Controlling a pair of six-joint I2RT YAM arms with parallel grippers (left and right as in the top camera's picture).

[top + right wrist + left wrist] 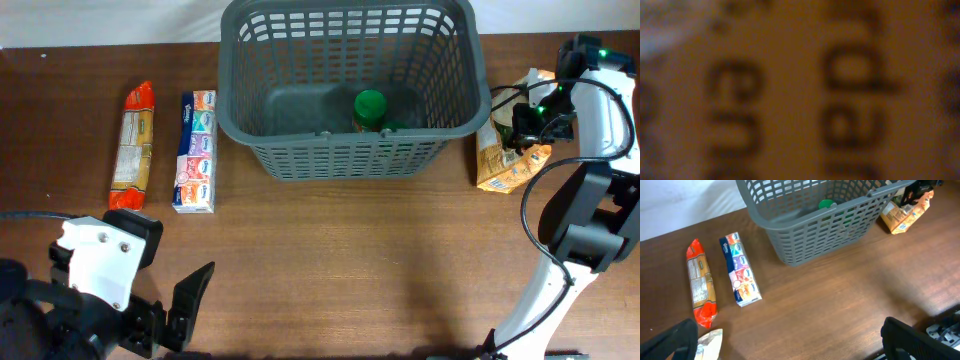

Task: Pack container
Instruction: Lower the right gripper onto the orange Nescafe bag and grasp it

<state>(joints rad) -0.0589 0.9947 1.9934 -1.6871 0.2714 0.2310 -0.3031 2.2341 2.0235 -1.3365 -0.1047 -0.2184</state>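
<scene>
The container (340, 155) sits at 12 o'clock on the table (350, 250), with 1 green-lidded jar (370, 105) inside. At its 3 o'clock the right gripper (525, 125) is clamped on an orange packet (505, 172). The left gripper (787, 330), at 7 o'clock, is spread wide and holds nothing.

Left fingers (196, 285) spread wide; right fingers (522, 128) pinched closed (arm bent).

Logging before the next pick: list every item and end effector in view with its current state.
container: upright, holding a jar
green-lidded jar: upright inside the container
pasta packet: flat on the table
tissue pack: flat on the table
orange bag: right of the container, gripped
left end effector: open, empty
right end effector: shut on the orange bag
</scene>
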